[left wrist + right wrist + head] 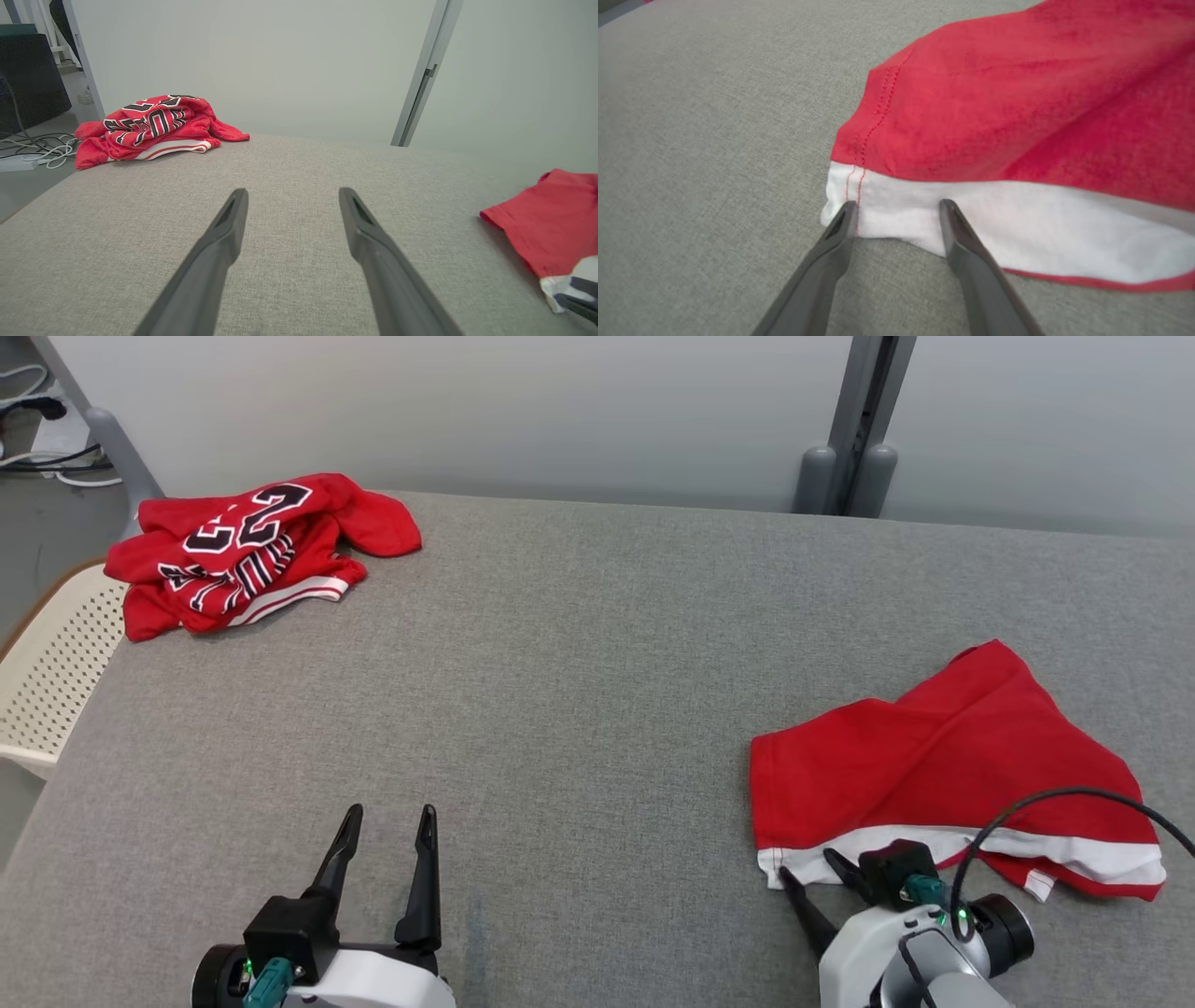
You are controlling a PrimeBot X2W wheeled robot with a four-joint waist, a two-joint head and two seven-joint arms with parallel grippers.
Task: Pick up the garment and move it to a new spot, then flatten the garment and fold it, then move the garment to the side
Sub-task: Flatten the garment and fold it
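A red garment (934, 756) with a white hem band lies loosely folded on the grey fabric table (579, 663) at the near right. It shows at the right edge of the left wrist view (551, 219) and close up in the right wrist view (994, 116). My right gripper (806, 863) is down at the hem's near left corner. Its jaws are apart and its tips rest on the white band (897, 205). My left gripper (391, 812) stands open above bare table at the near left (293, 191), holding nothing.
A second red jersey (243, 555) with black and white lettering lies crumpled at the table's far left corner (149, 123). A cream perforated basket (47, 663) stands beside the left edge. Cables (56, 467) lie on the floor beyond. A grey post (850, 467) rises behind the table.
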